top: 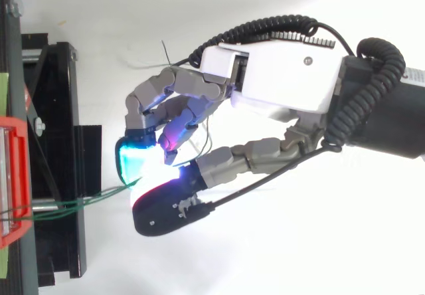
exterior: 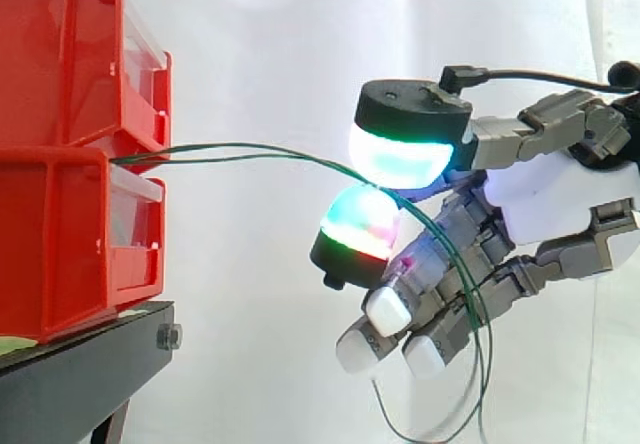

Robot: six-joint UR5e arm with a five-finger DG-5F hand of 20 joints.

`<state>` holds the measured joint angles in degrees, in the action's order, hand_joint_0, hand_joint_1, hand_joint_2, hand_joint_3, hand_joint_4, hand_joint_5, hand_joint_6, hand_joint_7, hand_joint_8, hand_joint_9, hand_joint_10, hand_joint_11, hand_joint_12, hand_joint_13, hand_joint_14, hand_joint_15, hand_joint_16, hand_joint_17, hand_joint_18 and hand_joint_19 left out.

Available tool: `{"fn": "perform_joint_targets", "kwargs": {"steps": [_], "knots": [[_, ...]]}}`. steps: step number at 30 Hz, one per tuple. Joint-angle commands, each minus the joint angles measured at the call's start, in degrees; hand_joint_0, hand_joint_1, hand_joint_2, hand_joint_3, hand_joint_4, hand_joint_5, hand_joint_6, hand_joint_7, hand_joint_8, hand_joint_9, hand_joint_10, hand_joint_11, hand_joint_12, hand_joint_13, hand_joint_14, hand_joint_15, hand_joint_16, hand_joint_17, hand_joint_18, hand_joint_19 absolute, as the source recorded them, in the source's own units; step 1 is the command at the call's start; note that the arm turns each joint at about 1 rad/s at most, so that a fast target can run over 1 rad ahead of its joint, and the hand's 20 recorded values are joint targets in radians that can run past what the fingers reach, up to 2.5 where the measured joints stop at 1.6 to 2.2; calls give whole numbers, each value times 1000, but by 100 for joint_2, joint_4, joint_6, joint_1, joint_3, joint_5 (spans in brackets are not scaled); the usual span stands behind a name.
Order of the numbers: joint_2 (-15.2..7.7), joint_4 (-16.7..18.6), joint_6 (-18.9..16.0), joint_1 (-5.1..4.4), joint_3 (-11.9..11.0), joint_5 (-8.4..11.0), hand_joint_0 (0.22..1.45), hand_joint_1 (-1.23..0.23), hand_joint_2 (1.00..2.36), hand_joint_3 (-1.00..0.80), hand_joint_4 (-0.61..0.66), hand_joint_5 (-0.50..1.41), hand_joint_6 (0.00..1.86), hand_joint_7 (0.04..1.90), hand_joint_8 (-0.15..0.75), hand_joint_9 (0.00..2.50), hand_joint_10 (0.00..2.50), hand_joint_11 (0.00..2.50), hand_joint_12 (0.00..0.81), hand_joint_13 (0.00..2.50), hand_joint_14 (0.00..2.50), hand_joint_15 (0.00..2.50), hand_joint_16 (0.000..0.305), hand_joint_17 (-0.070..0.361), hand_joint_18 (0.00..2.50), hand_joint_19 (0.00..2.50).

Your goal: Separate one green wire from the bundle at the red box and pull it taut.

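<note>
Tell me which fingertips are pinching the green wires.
The cyan and green-glowing pads at the top of the hand pinch the green wires; the white ones below merely curl beside their hanging ends.

Blocking the left side: red bins (exterior: 70, 144) sitting on a black stand (exterior: 90, 364). Crossing the open gap between red bins and hand (exterior: 560, 199): thin green wires (exterior: 240, 146). Lying open above the hand.

Looks to me like a robotics lab test bench: plain white curtain (exterior: 260, 44) as backdrop, stacked red bins (exterior: 60, 64) bolted up on a black stand (exterior: 80, 374).
</note>
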<state>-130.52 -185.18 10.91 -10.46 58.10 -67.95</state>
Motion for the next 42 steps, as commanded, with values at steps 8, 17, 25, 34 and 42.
{"fn": "perform_joint_targets", "kwargs": {"steps": [8, 17, 25, 34, 42], "knots": [[0, -10, -10, 0, 0, 1, 570, -672, 1001, -481, 134, -133, 900, 1027, 263, 985, 13, 338, 316, 610, 9, 227, 50, 112, 571, 503], [9, -27, -80, 0, 0, -8, 616, -799, 1015, -261, 55, -138, 918, 1077, 256, 972, 11, 346, 313, 608, 9, 232, 49, 110, 577, 505], [9, -106, -115, 0, -53, -8, 533, -561, 1000, -500, 132, -127, 900, 1028, 261, 1004, 11, 329, 322, 618, 9, 238, 52, 116, 588, 523], [9, -264, -115, 9, -114, -17, 588, -724, 1014, -243, 114, -126, 902, 1094, 269, 1007, 11, 344, 326, 622, 9, 240, 51, 116, 584, 515], [0, -264, -115, 9, -123, -8, 570, -647, 1013, -274, 98, -124, 896, 1071, 246, 1004, 12, 295, 318, 602, 9, 241, 50, 112, 552, 548]]}}
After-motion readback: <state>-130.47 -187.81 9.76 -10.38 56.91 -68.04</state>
